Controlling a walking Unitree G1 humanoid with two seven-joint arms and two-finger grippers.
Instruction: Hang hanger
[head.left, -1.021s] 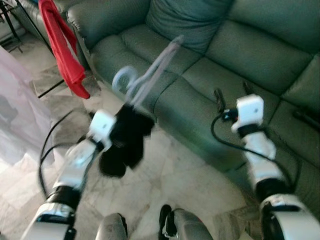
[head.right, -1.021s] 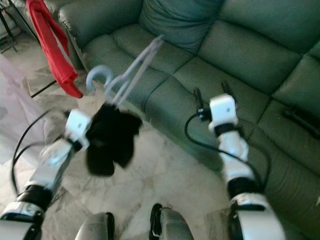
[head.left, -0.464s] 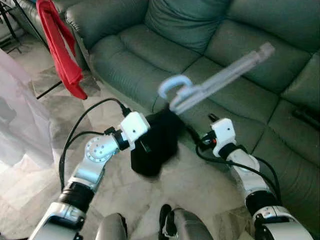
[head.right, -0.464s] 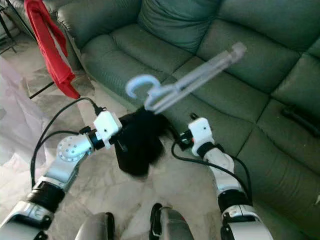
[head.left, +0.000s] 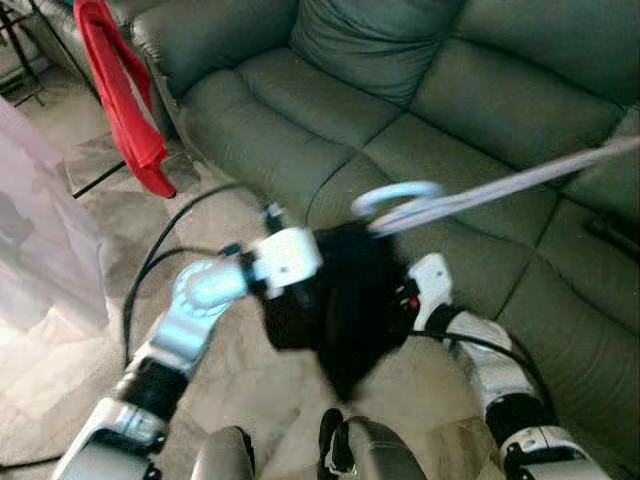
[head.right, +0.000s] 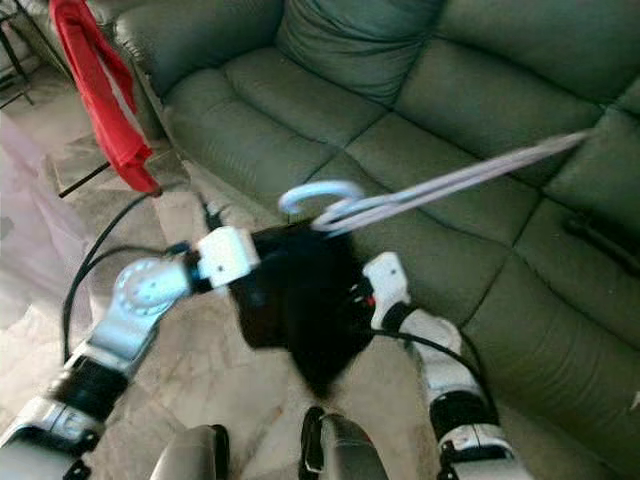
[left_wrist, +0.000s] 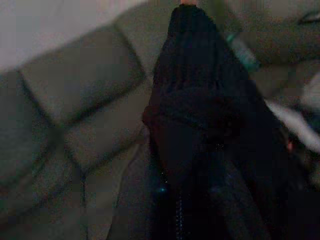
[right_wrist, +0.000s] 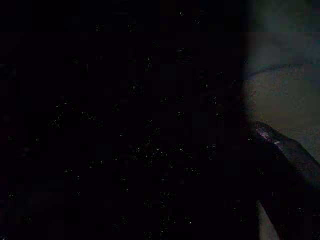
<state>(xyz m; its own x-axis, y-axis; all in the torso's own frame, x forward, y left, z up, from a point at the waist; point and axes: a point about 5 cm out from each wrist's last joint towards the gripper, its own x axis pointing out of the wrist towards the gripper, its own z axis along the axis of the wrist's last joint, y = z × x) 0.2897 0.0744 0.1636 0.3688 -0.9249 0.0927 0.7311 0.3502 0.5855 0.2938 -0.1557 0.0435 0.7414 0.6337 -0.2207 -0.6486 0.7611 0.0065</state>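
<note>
both silver arms are pulled in toward the middle of the frame, elbows low, wrists meeting at a bunched black cloth that hangs in a point toward the bottom centre. the left gripper comes in from the lower left with its white wrist block pressed against the cloth, and the right gripper comes in from the lower right, buried in the same fabric. can't tell how the fingers of either one stand, the cloth covers them and the frames are motion-blurred.

the hanger sits at centre right, above the cloth: pale, thin, plastic-looking, its rounded hook curling just above the cloth's top edge and its long straight arm slanting up toward the right edge of the frame, blurry.

behind it all a dark green sofa with fat, smooth, leathery cushions fills the upper frame. a red garment dangles in the upper left. pale marbled floor lower left. the left wrist view shows soft, dark cloth folds against the sofa.
</note>
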